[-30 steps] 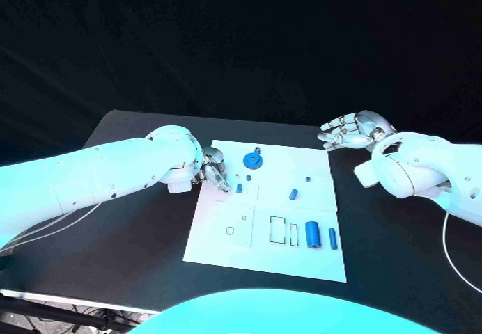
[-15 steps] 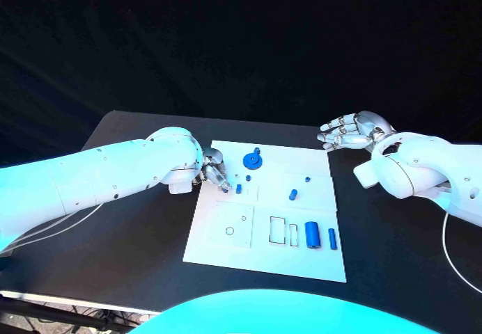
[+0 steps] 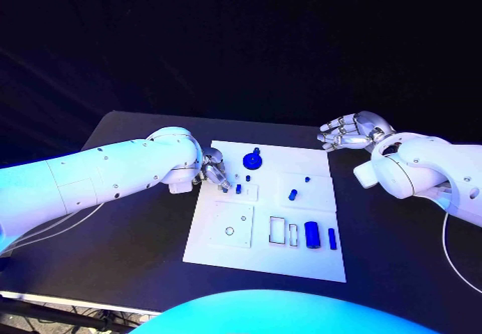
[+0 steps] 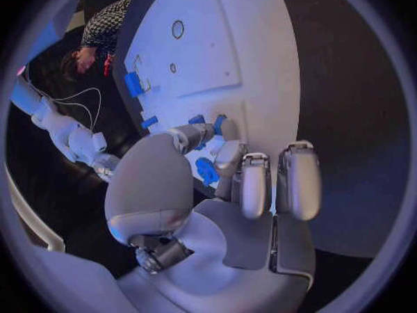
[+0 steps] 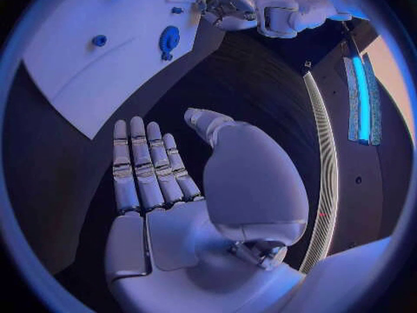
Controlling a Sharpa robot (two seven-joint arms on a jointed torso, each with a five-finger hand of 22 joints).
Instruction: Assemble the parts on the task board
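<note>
Left hand [image 3: 214, 172] sits at the left edge of the white rectangular task board [image 3: 301, 261], fingers curled down over a small blue peg-shaped part [image 3: 238, 188] in the board's upper-left section. Compared with a second ago, the fingertips have stayed in place; the peg has not visibly shifted. In the left wrist view the thumb and a finger close around a small blue piece [image 4: 206, 170], so I judge it pinched, though contact is partly hidden.

Right hand [image 3: 348, 131] hovers off the board's far right corner above the black table [image 3: 131, 236], partly open, holding nothing; unchanged.

Remaining parts as before: round blue disc with a knob [image 3: 252, 161] near the far edge, short blue peg [image 3: 292, 195] mid-board, blue cylinder [image 3: 313, 234] and slim blue bar [image 3: 332, 239] low right.

Reading: grasp being settled, no insertion yet; assembly early.
</note>
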